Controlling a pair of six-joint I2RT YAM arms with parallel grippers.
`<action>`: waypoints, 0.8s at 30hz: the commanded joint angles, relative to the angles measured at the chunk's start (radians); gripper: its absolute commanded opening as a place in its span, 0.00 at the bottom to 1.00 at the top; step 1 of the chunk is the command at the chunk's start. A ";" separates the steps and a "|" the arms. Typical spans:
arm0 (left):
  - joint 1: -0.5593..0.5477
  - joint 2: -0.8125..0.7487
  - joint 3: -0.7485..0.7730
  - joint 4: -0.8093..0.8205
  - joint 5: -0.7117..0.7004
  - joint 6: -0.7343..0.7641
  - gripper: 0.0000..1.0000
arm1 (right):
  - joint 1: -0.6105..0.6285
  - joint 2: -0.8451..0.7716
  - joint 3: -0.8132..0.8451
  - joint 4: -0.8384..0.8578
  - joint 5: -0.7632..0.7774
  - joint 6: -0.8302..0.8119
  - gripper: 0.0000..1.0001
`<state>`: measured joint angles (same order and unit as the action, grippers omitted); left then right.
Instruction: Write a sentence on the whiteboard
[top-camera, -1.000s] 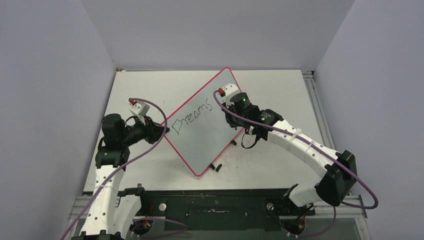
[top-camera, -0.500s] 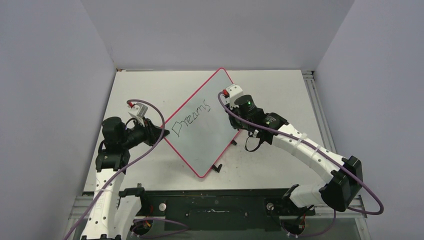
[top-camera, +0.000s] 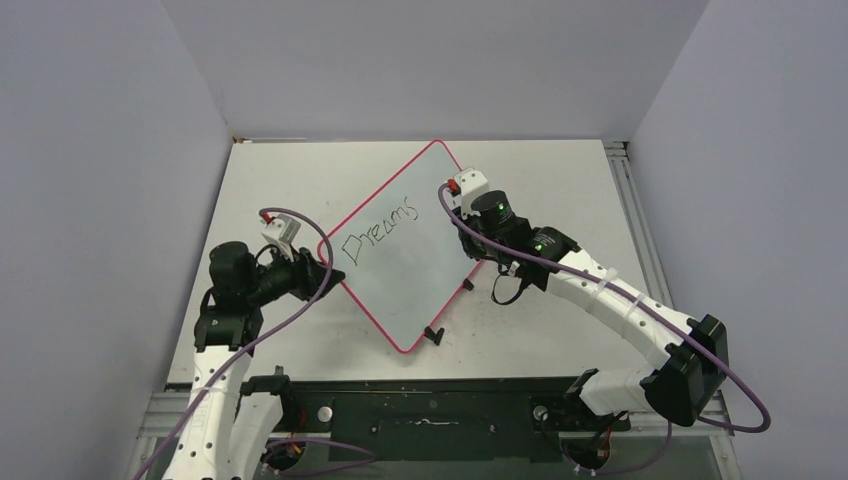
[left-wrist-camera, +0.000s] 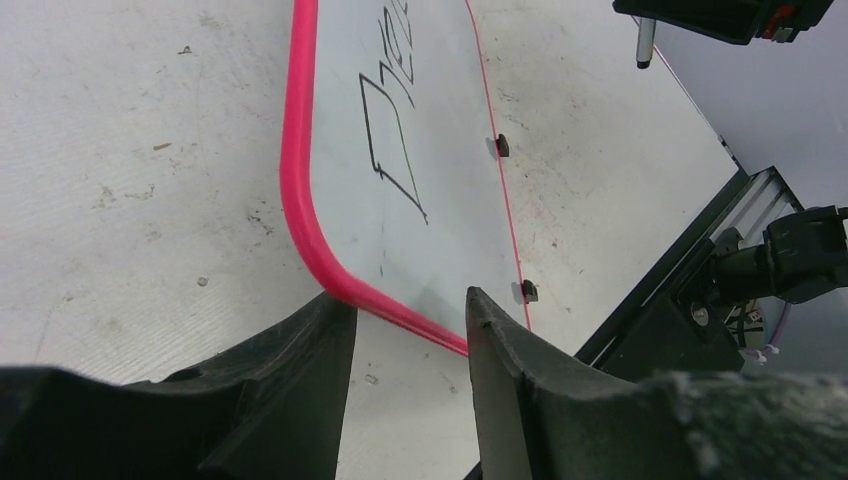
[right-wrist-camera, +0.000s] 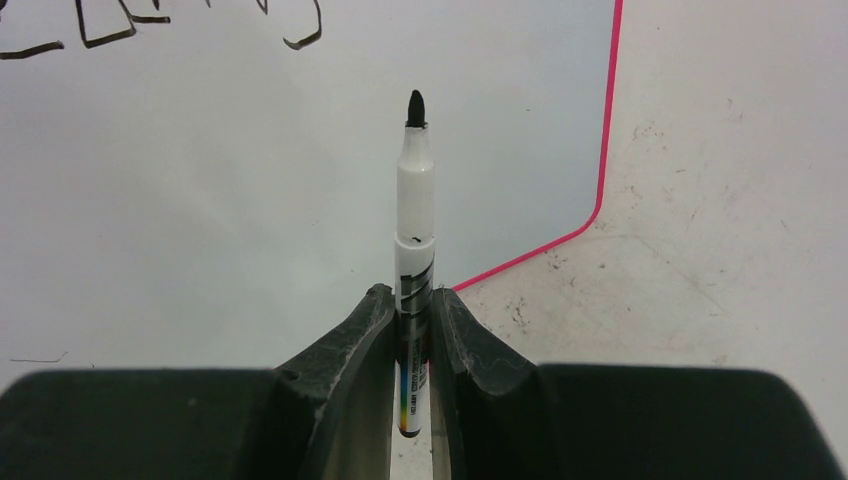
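whiteboard (top-camera: 412, 295): sentence (top-camera: 380, 232) reads "dreams" | right claw (right-wrist-camera: 411, 297) grips marker (right-wrist-camera: 416, 200) | left claw (left-wrist-camera: 408, 302) parted, apparently clear of corner rim

One whiteboard (top-camera: 400, 290), one marker (right-wrist-camera: 415, 200), one written word (top-camera: 380, 228), two black feet (top-camera: 434, 334) (top-camera: 467, 285), two end effectors (left-wrist-camera: 405, 300) (right-wrist-camera: 412, 300)

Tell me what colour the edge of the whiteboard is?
Bright pink-red. The rim shows best in the left wrist view.

Plain pale lavender-grey panels close the space in: a back wall (top-camera: 430, 60), a left wall (top-camera: 90, 200) and a right wall (top-camera: 760, 180), all evenly and softly lit. Between them lies a white tabletop (top-camera: 560, 170), scuffed and speckled with dark marks. An aluminium rail (top-camera: 643, 240) runs along its right edge and a black base plate (top-camera: 430, 400) along its near edge.
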<state>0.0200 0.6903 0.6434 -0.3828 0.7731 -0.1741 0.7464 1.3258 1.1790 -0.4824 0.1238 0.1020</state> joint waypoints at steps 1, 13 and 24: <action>-0.006 -0.020 0.002 0.013 -0.008 0.010 0.45 | -0.005 -0.039 -0.008 0.035 0.021 0.013 0.05; -0.005 -0.125 0.100 -0.113 -0.164 0.056 0.86 | -0.004 -0.085 0.001 0.004 -0.028 0.025 0.05; -0.061 -0.165 0.396 -0.301 -0.286 0.248 0.88 | -0.004 -0.168 0.023 -0.160 -0.393 0.085 0.05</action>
<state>0.0158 0.5247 0.9199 -0.6388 0.5240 -0.0269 0.7464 1.2087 1.1755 -0.5663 -0.0624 0.1513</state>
